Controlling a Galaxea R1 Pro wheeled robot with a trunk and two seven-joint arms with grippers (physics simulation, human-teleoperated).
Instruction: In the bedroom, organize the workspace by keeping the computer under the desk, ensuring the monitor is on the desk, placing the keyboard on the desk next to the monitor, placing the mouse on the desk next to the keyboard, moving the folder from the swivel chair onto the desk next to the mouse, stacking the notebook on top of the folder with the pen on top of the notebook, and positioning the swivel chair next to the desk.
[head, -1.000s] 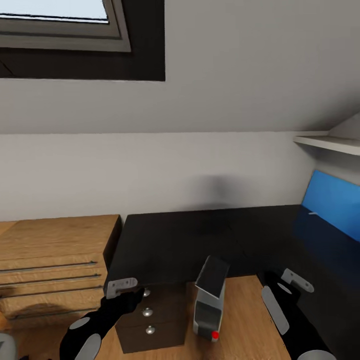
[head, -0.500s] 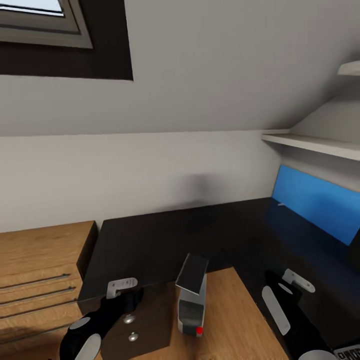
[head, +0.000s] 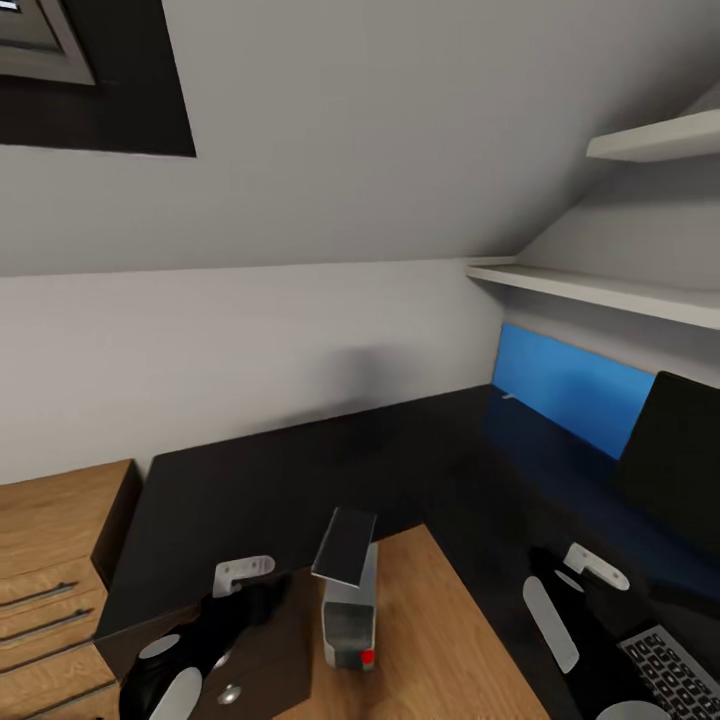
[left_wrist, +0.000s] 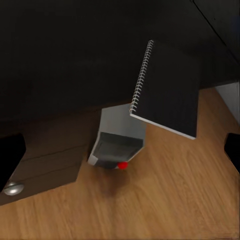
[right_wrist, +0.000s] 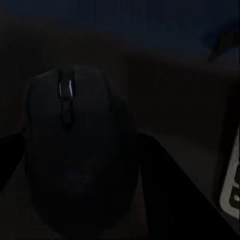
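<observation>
Right hand (head: 580, 575) carries the small black rounded mouse (right_wrist: 80, 155) over the black worktop (head: 300, 480), nr the keyboard (head: 675, 675). Left hand (head: 240, 590): grip unclear. Risk: mouse slips off if released too near the edge.

The L-shaped black worktop (head: 330, 470) runs from about nine o'clock in the head view across the middle and down toward four o'clock, with a blue back panel (head: 570, 385) along its three-o'clock arm. On that arm the monitor (head: 675, 455) stands at three o'clock before the panel, and a corner of the keyboard (head: 675, 675) lies on the top at five o'clock. In the right wrist view the mouse (right_wrist: 80, 150) is held above the dark top. Inside the L, the wooden floor (head: 440, 640) carries the computer (head: 350, 625) at six o'clock, with a dark spiral notebook (left_wrist: 167, 87) lying tilted over the worktop's edge above it.
</observation>
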